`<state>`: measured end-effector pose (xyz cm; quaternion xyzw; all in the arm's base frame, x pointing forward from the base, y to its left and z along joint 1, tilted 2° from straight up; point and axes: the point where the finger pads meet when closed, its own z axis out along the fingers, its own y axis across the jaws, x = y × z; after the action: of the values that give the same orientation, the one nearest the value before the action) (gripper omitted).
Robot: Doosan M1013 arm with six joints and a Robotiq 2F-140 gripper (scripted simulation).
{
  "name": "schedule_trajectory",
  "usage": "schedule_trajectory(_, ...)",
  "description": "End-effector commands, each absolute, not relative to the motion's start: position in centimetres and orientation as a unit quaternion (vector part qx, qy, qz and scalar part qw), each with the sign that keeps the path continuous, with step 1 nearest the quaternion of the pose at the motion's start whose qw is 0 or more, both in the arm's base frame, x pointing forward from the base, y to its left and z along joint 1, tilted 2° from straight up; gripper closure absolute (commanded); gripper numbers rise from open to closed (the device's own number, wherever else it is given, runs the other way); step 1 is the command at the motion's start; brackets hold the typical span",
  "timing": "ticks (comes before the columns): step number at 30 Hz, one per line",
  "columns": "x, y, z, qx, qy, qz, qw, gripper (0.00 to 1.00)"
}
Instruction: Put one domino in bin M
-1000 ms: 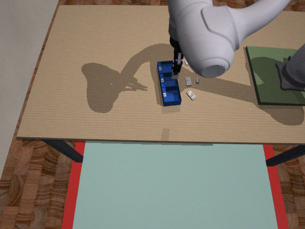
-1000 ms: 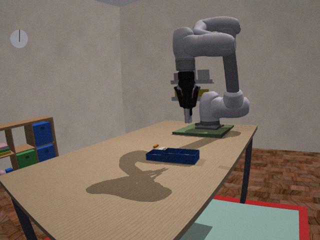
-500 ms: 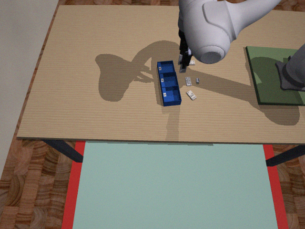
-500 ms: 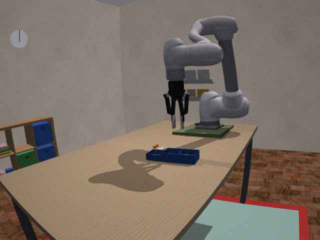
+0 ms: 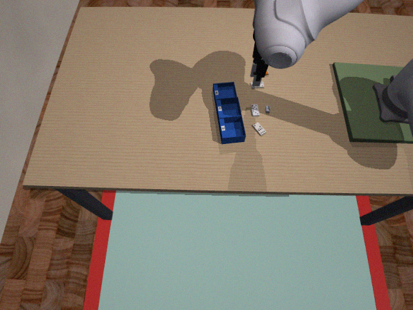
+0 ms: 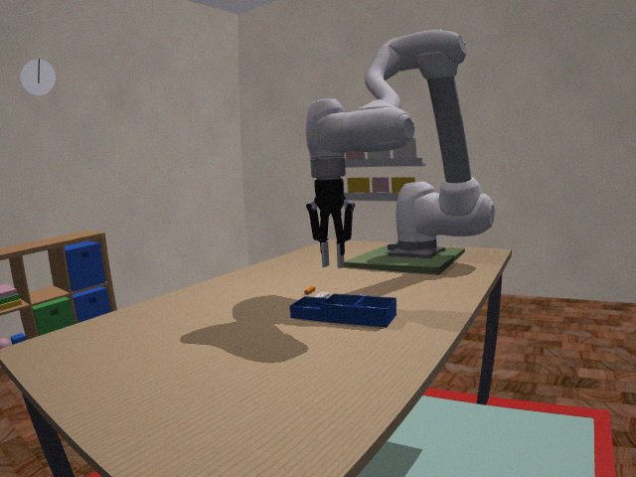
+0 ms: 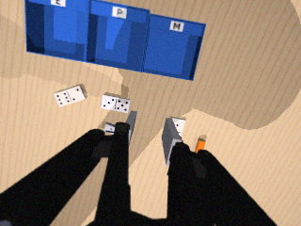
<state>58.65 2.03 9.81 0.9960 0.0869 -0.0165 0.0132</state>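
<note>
Three dominoes are lying on the desk (image 5: pixel 133 133), all outside the blue bin (image 5: pixel 229 113). Seen from above, one domino (image 5: pixel 255 110) is sitting just right of the bin's middle compartment, another (image 5: pixel 259 128) is resting nearer the front by the bin's near end, and the third (image 5: pixel 257 84) is lying to the right of the bin's far end, directly under the gripper (image 6: pixel 332 260). A small grey piece (image 5: pixel 267 108) is sitting just right of the first domino, and an orange piece (image 7: pixel 200 143) is lying beside the third.

The jaws are hanging partly parted with nothing between them, well above the desk in the side view. From the wrist view, the right fingertip is partly hiding the third domino (image 7: pixel 179 126), and the M compartment (image 7: pixel 174 49) is standing apart from it at the bin's end, its floor showing only blue.

Wide bare wood is stretching to the left of the bin and toward the near edge. The green base plate (image 5: pixel 346 100) is sitting well off to the right.
</note>
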Motion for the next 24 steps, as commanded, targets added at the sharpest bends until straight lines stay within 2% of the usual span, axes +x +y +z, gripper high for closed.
schedule_trajectory(1,57.9,0.0,8.9,0.996,0.087,-0.016,0.013,0.75)
schedule_trajectory(8,56.1,-4.5,6.9,0.996,0.087,-0.016,0.013,0.75)
schedule_trajectory(24,56.1,-4.4,6.9,0.996,0.087,-0.016,0.013,0.75)
